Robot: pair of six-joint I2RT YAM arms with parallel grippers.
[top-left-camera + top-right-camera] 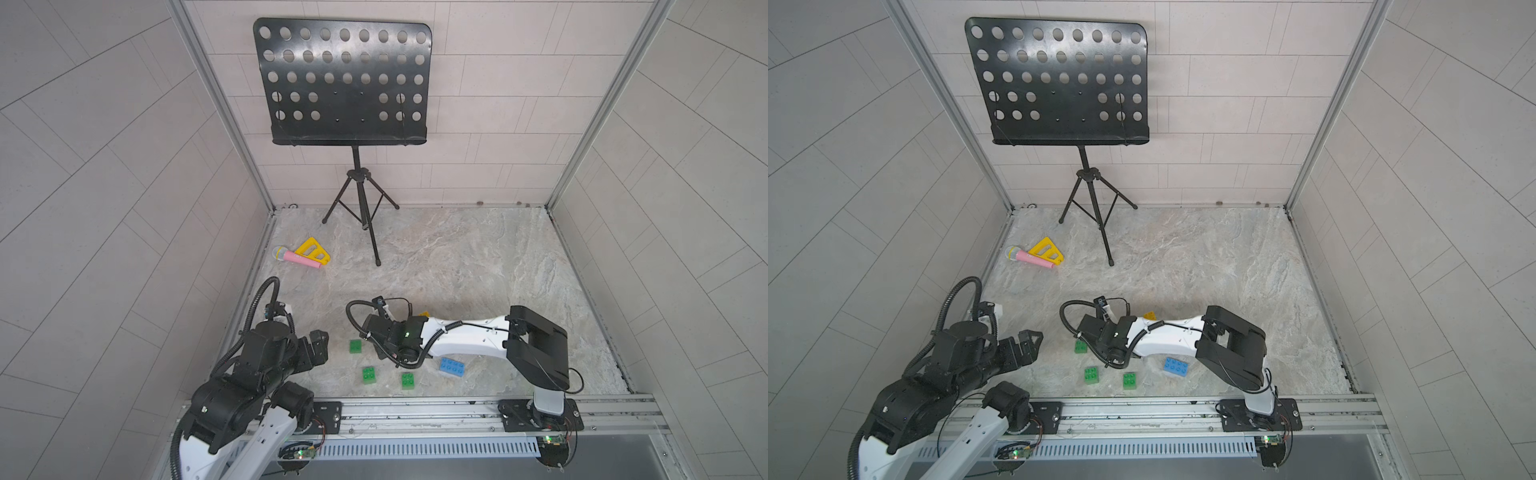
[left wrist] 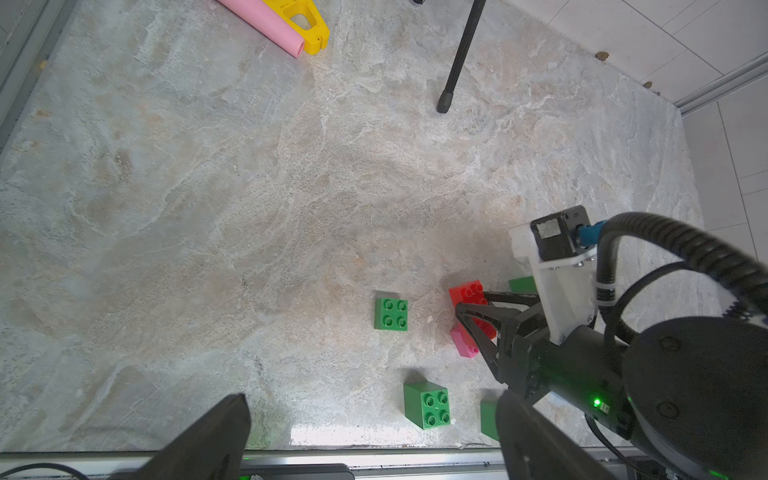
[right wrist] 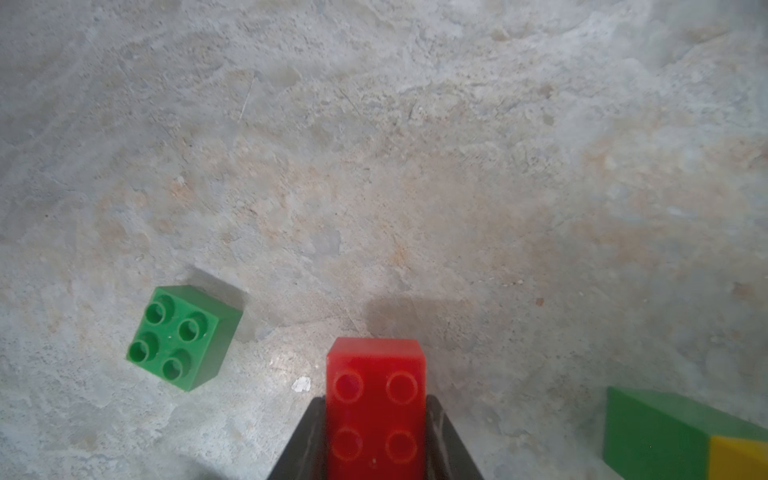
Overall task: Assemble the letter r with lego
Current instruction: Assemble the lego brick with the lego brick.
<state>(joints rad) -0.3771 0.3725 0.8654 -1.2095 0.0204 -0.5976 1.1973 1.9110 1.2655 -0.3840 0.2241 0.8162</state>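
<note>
- Gripping a red brick [image 3: 376,409] by its long sides, studs up, the right gripper [image 3: 374,401] has its fingers closed on it, low over the worktop [image 1: 457,270]; whether the brick touches the worktop I cannot tell.
- Left gripper [image 2: 372,401] hangs with fingers spread wide and nothing between them.
- Pink brick [image 2: 463,345] sits just beside the red brick, partly hidden by the right fingers.
- Back green brick [image 1: 355,346], front-left green brick [image 1: 368,375] and front-right green brick [image 1: 407,380] lie loose between the two arms, studs up.
- Fourth green brick [image 3: 652,428] touches a yellow brick [image 3: 739,457].
- Blue brick [image 1: 452,367] lies under the right arm.
- Toy microphone [image 1: 297,258] and yellow triangle [image 1: 313,249] touch near the music stand [image 1: 340,83], well apart from the bricks.
</note>
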